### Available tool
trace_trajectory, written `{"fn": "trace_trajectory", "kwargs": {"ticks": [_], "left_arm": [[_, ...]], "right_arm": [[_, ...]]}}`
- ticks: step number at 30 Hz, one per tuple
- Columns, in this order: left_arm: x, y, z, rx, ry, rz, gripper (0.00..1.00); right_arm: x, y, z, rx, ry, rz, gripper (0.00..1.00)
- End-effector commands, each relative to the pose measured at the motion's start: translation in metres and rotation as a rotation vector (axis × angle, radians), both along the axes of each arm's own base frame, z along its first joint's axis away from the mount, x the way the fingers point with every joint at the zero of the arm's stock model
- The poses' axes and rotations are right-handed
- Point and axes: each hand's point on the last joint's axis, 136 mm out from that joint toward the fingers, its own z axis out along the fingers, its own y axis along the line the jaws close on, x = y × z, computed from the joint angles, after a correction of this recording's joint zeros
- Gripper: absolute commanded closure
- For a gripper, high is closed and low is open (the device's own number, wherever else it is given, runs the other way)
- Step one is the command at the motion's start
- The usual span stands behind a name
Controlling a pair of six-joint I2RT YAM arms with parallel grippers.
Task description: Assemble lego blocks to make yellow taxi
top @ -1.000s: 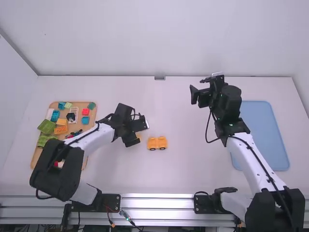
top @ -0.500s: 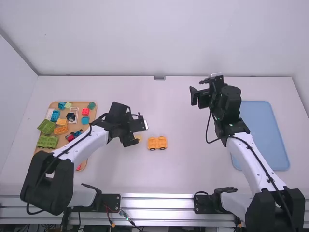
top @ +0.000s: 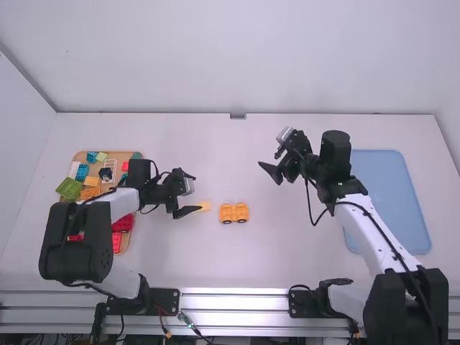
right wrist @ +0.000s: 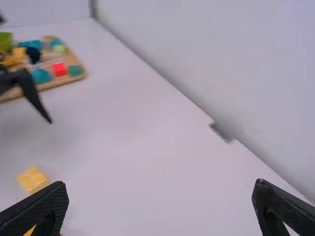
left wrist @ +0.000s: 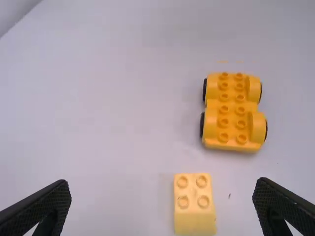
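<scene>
An orange-yellow wheeled car base rests mid-table, its studs facing up in the left wrist view. Just left of it, apart from it, lies a light yellow block, a studded brick that also appears in the right wrist view. My left gripper is beside that block, open; in its wrist view the block lies between the spread fingers of the gripper, not gripped. My right gripper hangs open and empty, farther back and right of the car base; its fingers stand wide apart.
A wooden tray at the left holds several coloured blocks, including green, red and blue ones; the left arm reaches over it. A blue tray lies at the right, beside the right arm.
My left gripper has risen a little and turned, uncovering more of the light yellow block. My right gripper has swung left and tilted downward. The car base has stayed put.
</scene>
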Motion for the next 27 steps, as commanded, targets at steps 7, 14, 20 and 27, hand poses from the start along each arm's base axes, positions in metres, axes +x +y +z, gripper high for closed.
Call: {"fn": "trace_trajectory", "kwargs": {"ticks": [7, 14, 20, 27], "left_arm": [[-0.007, -0.017, -0.021, -0.133, 0.133, -0.026, 0.01], [-0.008, -0.014, -0.052, -0.085, 0.200, 0.001, 0.01], [-0.020, -0.012, -0.069, -0.032, 0.167, -0.059, 0.11], [-0.023, -0.011, -0.081, -0.005, 0.137, -0.054, 0.24]], "right_arm": [[-0.036, 0.031, -0.065, 0.082, 0.086, 0.353, 0.01], [-0.034, 0.032, -0.099, 0.104, 0.228, 0.334, 0.01], [-0.037, 0.031, -0.103, 0.082, 0.212, 0.349, 0.01], [-0.042, 0.030, -0.107, 0.080, 0.246, 0.350, 0.03]]}}
